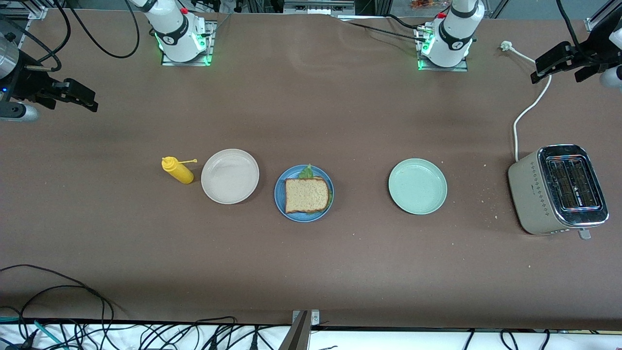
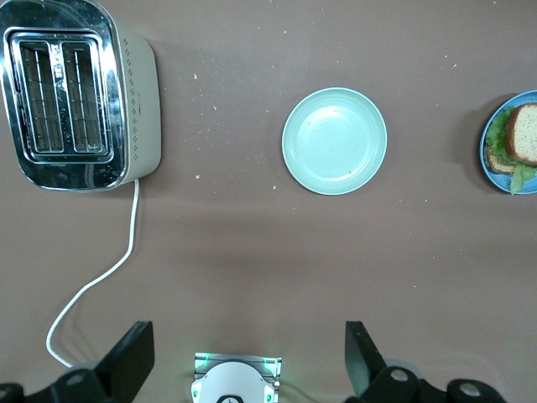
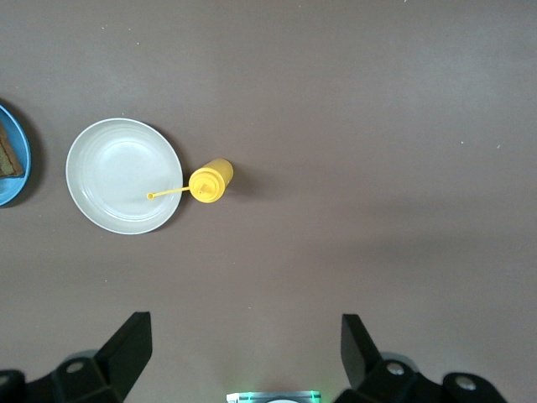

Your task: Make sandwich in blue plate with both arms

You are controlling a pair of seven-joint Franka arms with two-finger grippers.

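On blue plate [image 1: 292, 214], one sandwich [image 1: 306, 195]

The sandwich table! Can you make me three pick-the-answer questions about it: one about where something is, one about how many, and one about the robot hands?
1. Where is the sandwich?
A. on the blue plate
B. on the pale green plate
C. in the toaster

2. How many plates are on the table?
A. two
B. three
C. five

3. How are the left gripper and right gripper?
A. both open and holding nothing
B. both shut on bread
C. one holds the yellow bottle

Answers: 1 A, the bread stack with lettuce rests there. 2 B, beige plate, blue, green. 3 A, the fingers stand wide apart above the table.
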